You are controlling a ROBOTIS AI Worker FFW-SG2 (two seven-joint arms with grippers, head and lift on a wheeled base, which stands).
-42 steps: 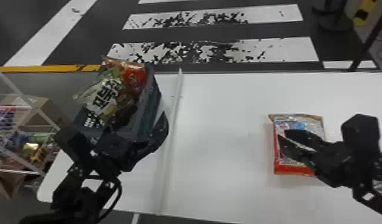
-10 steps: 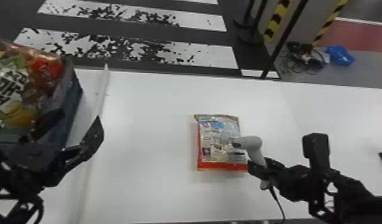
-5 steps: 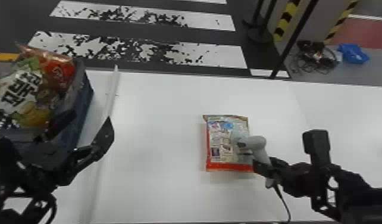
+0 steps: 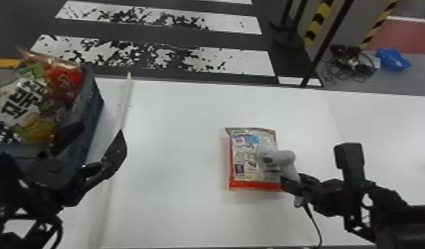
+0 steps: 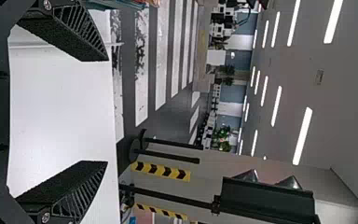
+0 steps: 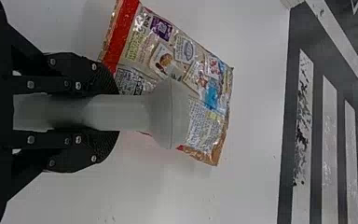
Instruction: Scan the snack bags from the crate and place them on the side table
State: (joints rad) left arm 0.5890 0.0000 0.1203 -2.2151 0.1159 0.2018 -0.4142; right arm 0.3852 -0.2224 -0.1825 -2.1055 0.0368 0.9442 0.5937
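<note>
One bag (image 4: 253, 162) lies flat on the white table (image 4: 178, 159), its red band along the edge nearer the robot. The right gripper (image 4: 296, 187) is clenched on the scanner (image 4: 282, 157), one finger on each side of the grey handle. The scanner's head overlaps the bag in both the head view and the right wrist view (contact between the two cannot be determined). A black cable (image 4: 313, 222) runs from the base of the handle toward the robot.

The left gripper (image 4: 102, 130) is released, with its two fingers spread wide, and is located beside the crate (image 4: 93, 114) at the left. More bags (image 4: 26, 99), mainly white, green and red, are piled in the crate. A raised white strip (image 4: 123, 111) runs between the crate and the single bag.
</note>
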